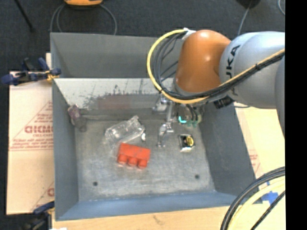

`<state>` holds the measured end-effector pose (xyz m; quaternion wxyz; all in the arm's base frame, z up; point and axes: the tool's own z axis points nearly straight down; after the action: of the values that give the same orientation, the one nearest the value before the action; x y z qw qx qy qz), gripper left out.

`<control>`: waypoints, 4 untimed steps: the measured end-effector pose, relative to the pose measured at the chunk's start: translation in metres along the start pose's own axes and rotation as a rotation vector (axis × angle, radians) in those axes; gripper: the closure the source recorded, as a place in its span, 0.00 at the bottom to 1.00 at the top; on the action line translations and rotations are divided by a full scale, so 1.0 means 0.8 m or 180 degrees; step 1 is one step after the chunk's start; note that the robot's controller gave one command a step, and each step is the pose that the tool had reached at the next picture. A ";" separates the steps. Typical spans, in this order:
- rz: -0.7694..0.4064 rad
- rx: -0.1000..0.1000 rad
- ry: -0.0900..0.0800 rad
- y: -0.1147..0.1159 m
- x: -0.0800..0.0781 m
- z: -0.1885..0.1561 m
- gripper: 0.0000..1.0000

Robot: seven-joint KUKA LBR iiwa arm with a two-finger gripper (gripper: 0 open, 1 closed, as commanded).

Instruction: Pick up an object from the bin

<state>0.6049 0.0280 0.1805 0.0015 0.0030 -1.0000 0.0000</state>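
The pincer (164, 137), a slim metal tool at the end of the robot arm (256, 71), points down into a grey metal bin (64, 152), with its tip low over the bin floor, a little right of the middle. Whether it is apart or together cannot be told from this angle, and nothing can be seen held in it. Above it sits a rounded orange cover (199, 59) on the wrist, ringed by looping yellow and black cables (158, 47).

Two things lie nearest the tip. Just to its right is a small black and yellow object (186, 143). To its left, near but apart, is a crumpled clear plastic piece (123, 130). The tip is over bare floor between the two.

In front of the clear piece, almost touching it, lies a red block (133, 156) with three round knobs along one side, slightly tilted. Well apart, by the back left corner, rests a small dull mauve object (74, 114) close to the wall
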 end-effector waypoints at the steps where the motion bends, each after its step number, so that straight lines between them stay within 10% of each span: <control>1: -0.0173 -0.0007 -0.0102 0.057 0.036 0.088 0.00; 4: 0.0385 -0.0007 -0.0048 0.081 0.034 0.088 0.00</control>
<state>0.5771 0.0924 0.1101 -0.0059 -0.0574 -0.9983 -0.0012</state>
